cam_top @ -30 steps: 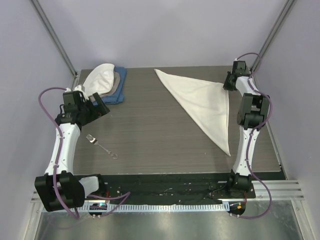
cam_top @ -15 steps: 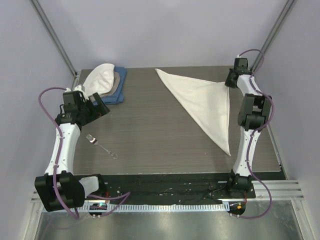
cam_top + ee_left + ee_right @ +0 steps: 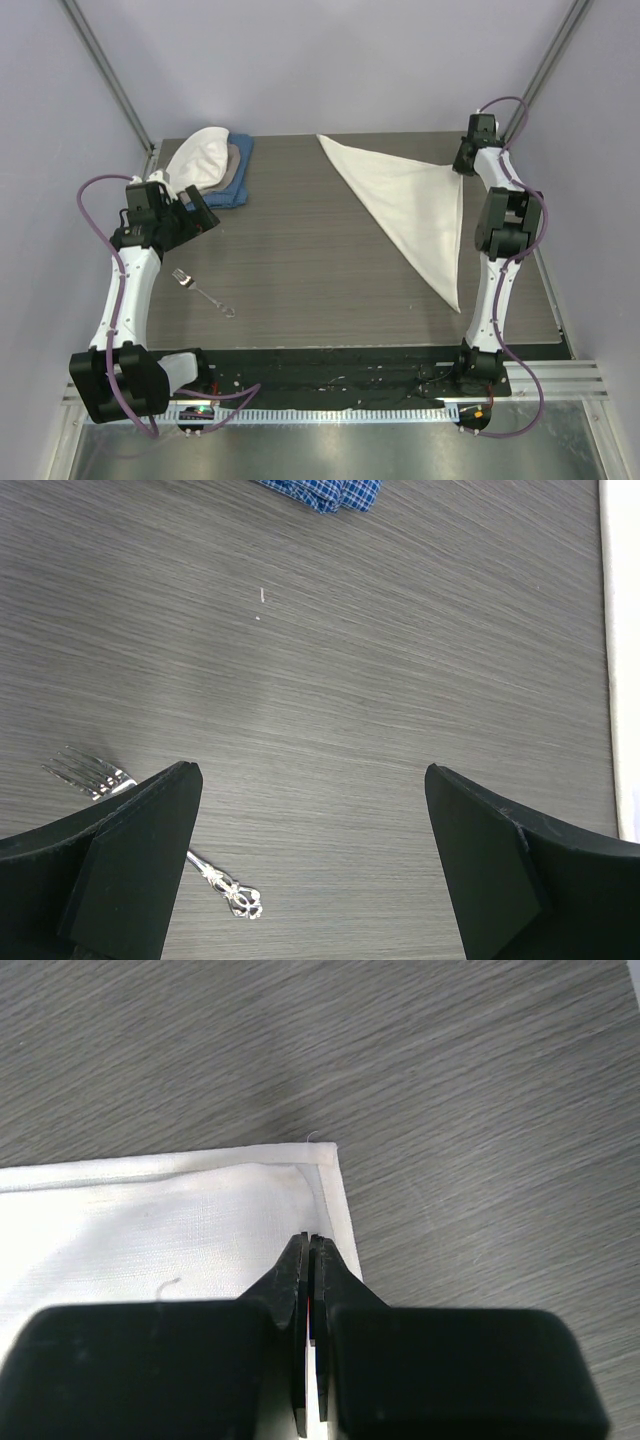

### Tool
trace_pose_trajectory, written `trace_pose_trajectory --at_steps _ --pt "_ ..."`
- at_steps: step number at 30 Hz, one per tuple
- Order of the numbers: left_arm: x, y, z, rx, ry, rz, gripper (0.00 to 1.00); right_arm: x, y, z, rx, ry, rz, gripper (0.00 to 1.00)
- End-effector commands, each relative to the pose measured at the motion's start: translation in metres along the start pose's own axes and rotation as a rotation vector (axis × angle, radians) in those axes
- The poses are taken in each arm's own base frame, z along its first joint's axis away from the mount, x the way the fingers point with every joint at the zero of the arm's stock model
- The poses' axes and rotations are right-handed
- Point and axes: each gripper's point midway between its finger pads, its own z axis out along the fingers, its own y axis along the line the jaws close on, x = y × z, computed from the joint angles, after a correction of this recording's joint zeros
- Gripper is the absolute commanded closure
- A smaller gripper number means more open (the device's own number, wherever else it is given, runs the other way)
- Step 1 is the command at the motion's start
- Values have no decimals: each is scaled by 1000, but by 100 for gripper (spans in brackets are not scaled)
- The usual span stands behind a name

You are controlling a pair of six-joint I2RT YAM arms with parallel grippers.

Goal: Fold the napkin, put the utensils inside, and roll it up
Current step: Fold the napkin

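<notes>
Sitting on the far-right part of the table, the napkin is folded to a triangle: one point far-centre, one point near the right edge toward the arm bases, third corner at the far right. It lies flat.

Versus a second ago, the whole triangle sits slightly further right; the far-centre point and the right corner have both shifted that way.

Right gripper is on that right corner, jaws fully closed, pinching the cloth. The right wrist view shows the fingertips pressed together just inside the hemmed corner of the napkin. It has moved right along with the corner.

Fork lies on the near-left of the table, tines to the left, ring end toward the near edge, well apart from the napkin. Same spot as before.

Left gripper hangs above the table just beyond the fork, jaws wide apart, holding nothing; no change. In the left wrist view, the fork shows partly behind the left finger.

Stacked cloths are at the far-left corner, untouched.
</notes>
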Motion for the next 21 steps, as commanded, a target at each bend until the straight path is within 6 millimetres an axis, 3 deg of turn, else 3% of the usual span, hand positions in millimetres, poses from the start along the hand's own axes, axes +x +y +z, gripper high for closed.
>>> trace_pose_trajectory --at_steps 1,4,5,8,10,11,13,14,16,21 --pt "-10 -4 -4 21 -46 8 0 -20 -6 -3 47 -48 -2 98" --pt "-9 -2 -3 11 -43 7 0 -24 -6 -5 53 -47 -2 79" --pt "-9 -2 -3 11 -42 5 0 -27 -7 -9 54 -55 0 63" --pt "-6 1 0 -6 -32 -4 0 -41 -4 -26 33 -83 0 46" --pt "-4 8 2 -37 -27 -16 0 -46 -1 -38 12 -94 2 42" --pt "-4 16 3 -80 -35 -18 0 -56 4 -55 -19 -119 7 41" --pt "-5 24 2 -122 -53 -32 0 -50 10 -67 -58 -105 8 40" --pt "-3 33 3 -169 -62 -37 0 -60 21 -91 -120 -132 22 40" --pt "0 45 -4 -233 -90 -54 0 -41 32 -103 -180 -110 33 40" --pt "46 91 -16 -436 -57 -123 0 4 74 -167 -422 -96 85 40"
